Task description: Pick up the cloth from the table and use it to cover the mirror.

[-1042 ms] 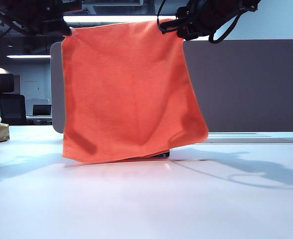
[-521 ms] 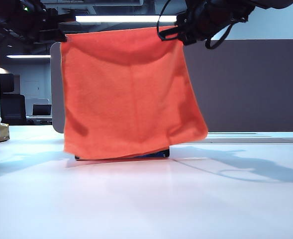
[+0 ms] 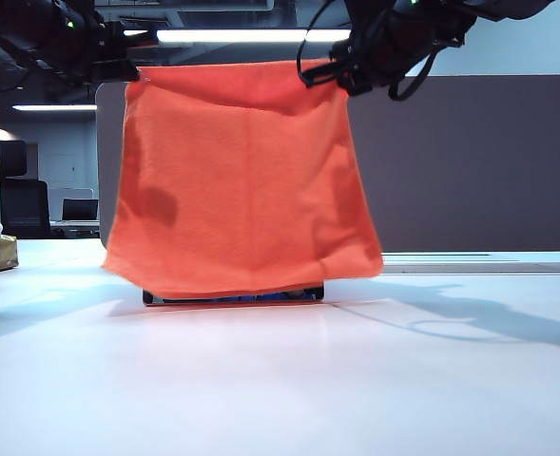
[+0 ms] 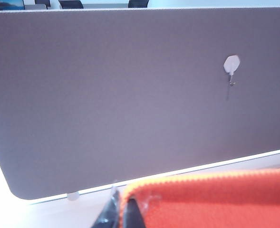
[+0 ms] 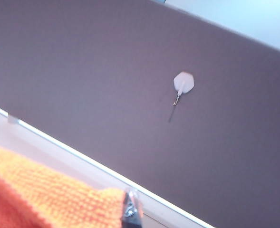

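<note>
Tabletop (image 3: 280, 380), white, bearing mirror (image 3: 232, 297), of which only the base strip shows under the hanging cloth (image 3: 241, 180). Cloth, orange, stretched by its two upper corners: left tool (image 3: 132, 68) clenched on one, right tool (image 3: 341, 74) clenched on the other, both high above the tabletop. Wrist views alone show grey partition (image 4: 130, 95) with white hook (image 4: 231, 64), and the cloth's yellow-orange edge.
</note>
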